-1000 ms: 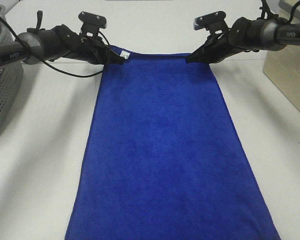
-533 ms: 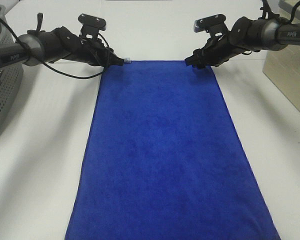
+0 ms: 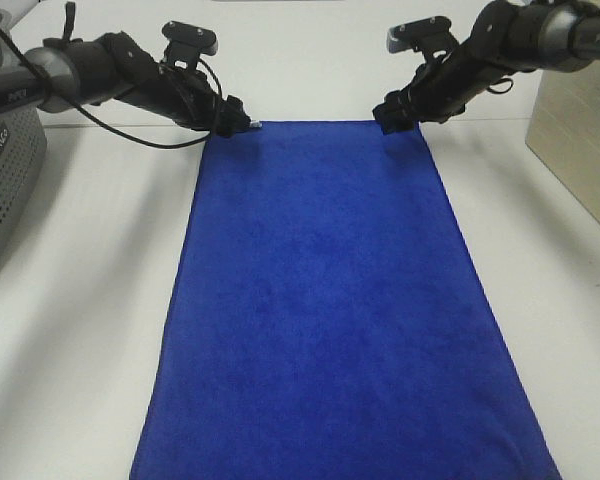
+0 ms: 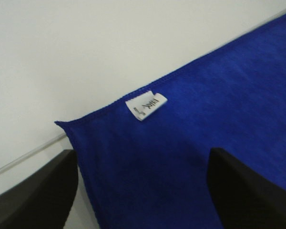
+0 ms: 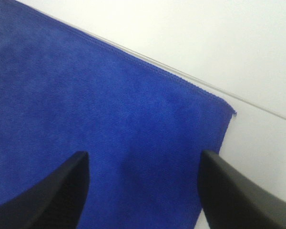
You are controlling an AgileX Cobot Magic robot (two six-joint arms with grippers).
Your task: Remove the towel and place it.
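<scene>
The royal-blue towel (image 3: 320,300) lies flat and spread out on the white table, running from the far middle to the near edge. Its white tag (image 3: 254,125) sits at the far left corner and also shows in the left wrist view (image 4: 146,105). My left gripper (image 3: 235,122) hovers just over that corner; its fingers stand wide apart over the cloth (image 4: 205,124) and hold nothing. My right gripper (image 3: 392,115) is over the far right corner, open too, with the towel corner (image 5: 86,105) lying flat on the table.
A grey perforated basket (image 3: 5,190) stands at the left edge of the table. A beige box (image 3: 580,140) stands at the right edge. Bare white table (image 3: 90,300) flanks the towel on both sides.
Both grippers lowered the towel's far edge onto the table, let go of the corners and rose a little. The towel now lies flat.
</scene>
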